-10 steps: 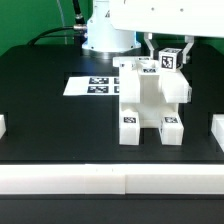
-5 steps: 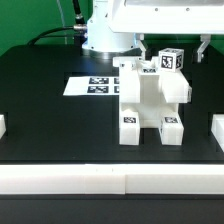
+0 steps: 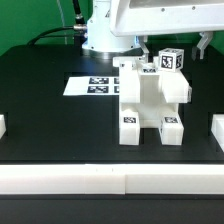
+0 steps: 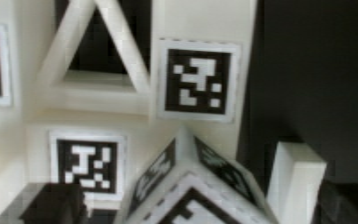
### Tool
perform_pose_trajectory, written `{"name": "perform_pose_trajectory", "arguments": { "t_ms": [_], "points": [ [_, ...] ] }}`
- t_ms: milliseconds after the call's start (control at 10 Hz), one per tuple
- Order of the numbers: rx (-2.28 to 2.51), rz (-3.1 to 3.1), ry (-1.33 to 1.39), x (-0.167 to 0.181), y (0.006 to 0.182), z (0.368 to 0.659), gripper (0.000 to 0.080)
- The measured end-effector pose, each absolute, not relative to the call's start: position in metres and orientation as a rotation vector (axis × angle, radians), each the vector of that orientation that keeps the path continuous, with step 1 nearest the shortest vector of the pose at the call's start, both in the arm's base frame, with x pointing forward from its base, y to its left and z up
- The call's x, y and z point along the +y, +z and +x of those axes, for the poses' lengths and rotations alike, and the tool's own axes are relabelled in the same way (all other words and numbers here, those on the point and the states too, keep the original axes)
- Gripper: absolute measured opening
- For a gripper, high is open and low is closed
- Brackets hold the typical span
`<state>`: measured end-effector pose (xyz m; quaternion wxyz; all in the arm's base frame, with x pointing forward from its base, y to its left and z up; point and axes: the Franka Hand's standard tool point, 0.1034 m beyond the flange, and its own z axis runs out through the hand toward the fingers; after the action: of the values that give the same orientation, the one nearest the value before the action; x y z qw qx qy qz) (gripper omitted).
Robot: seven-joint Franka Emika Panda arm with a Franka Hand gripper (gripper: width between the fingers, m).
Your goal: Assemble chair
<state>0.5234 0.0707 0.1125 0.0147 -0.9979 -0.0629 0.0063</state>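
Note:
The chair [image 3: 150, 100] stands as one blocky white structure in the middle of the black table, with tag stickers on its feet and sides. Its topmost tagged block [image 3: 170, 59] sits at the upper back. My gripper [image 3: 172, 45] hangs right above this block, open, with one finger on each side and a gap between each finger and the block. In the wrist view the tagged block [image 4: 202, 190] lies between the dark fingertips [image 4: 51, 205] of my gripper [image 4: 202, 208], with the chair's tagged panels [image 4: 197, 80] beyond it.
The marker board [image 3: 92, 86] lies flat on the table, to the exterior view's left of the chair. Small white blocks sit at the left edge [image 3: 2, 127] and right edge [image 3: 217, 130]. A white rail [image 3: 110, 180] runs along the front. The robot base [image 3: 100, 35] stands behind.
The fingers have spread apart from the top tagged block, letting it go. The block and the chair have stayed in place.

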Motion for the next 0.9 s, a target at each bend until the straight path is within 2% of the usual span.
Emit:
{"name": "perform_pose_trajectory", "arguments": {
  "t_ms": [900],
  "points": [
    [-1.070, -2.939, 0.016, 0.0654, 0.1125, 0.5239, 0.0649]
  ]
}}
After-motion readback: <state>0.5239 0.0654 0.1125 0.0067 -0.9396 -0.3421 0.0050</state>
